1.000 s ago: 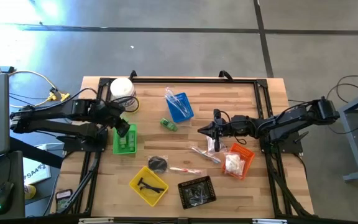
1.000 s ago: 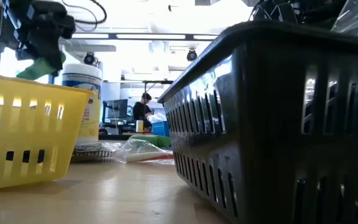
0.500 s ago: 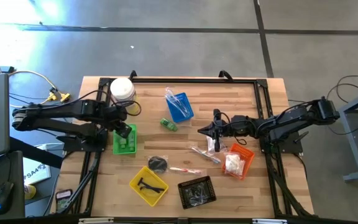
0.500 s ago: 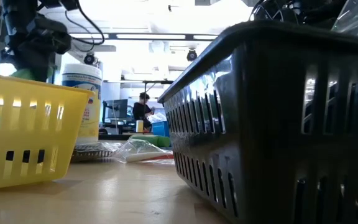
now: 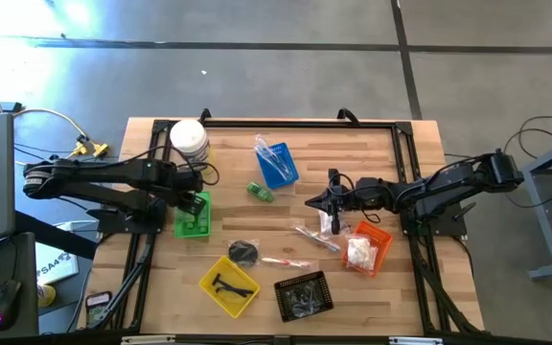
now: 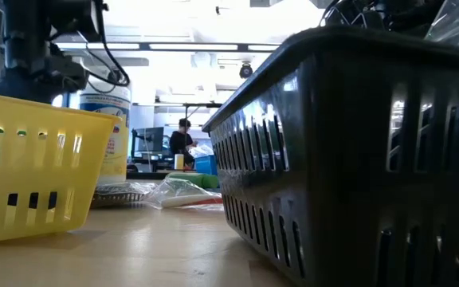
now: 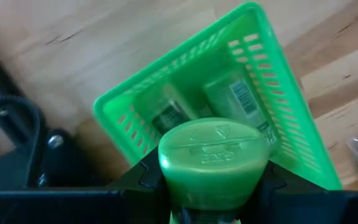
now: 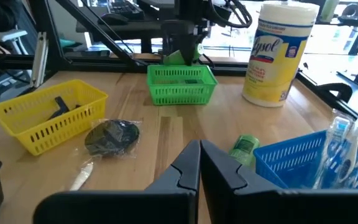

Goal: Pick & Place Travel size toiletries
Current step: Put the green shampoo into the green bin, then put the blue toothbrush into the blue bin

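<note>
My left gripper (image 5: pixel 197 201) is shut on a small green bottle (image 7: pixel 213 158) and stands over the green tray (image 5: pixel 192 225). Two more green bottles (image 7: pixel 229 99) lie in that tray. The gripper and its bottle (image 8: pixel 178 57) also show above the tray in the right wrist view. My right gripper (image 5: pixel 316 201) is shut and empty, above mid-table near a wrapped toothbrush (image 5: pixel 314 237). Another green bottle (image 5: pixel 261 192) lies on the table beside the blue tray (image 5: pixel 278 163). My left gripper pinches the green bottle between its two fingers (image 7: pixel 148 177), one on each side of its upper end. The fingers come from above, pointing down into the green tray. The bottle is being lowered, its lower end toward the tray floor.
A white tub (image 5: pixel 188 137) stands at the far left. The orange tray (image 5: pixel 364 247) holds white sachets. The yellow tray (image 5: pixel 229 285) holds black pieces. The black tray (image 5: pixel 303 293) is at the near edge. A dark packet (image 5: pixel 243 252) and a second toothbrush (image 5: pixel 284 261) lie between them.
My left gripper has gone down toward the green tray with the green bottle still held. In the low view the bottle has sunk behind the yellow tray's rim. My right gripper has kept still.
</note>
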You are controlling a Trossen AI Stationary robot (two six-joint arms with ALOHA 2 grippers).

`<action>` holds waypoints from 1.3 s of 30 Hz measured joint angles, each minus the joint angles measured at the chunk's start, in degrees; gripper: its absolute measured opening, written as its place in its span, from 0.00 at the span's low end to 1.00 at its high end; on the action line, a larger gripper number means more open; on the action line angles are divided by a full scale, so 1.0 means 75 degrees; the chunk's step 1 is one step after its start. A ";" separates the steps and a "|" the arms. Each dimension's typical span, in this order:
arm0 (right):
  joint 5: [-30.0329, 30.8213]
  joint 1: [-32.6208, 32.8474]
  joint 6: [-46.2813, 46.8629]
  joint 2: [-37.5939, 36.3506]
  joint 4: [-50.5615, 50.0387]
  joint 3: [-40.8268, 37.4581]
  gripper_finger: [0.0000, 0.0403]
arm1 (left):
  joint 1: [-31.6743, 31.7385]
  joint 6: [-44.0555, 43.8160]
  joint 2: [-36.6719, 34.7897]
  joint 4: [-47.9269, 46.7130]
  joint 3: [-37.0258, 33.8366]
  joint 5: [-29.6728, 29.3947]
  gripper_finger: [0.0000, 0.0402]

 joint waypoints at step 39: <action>0.0009 0.0000 0.0120 0.0003 -0.0050 0.0006 0.01 | -0.0076 0.3176 -0.0229 0.0427 0.1520 0.0013 0.69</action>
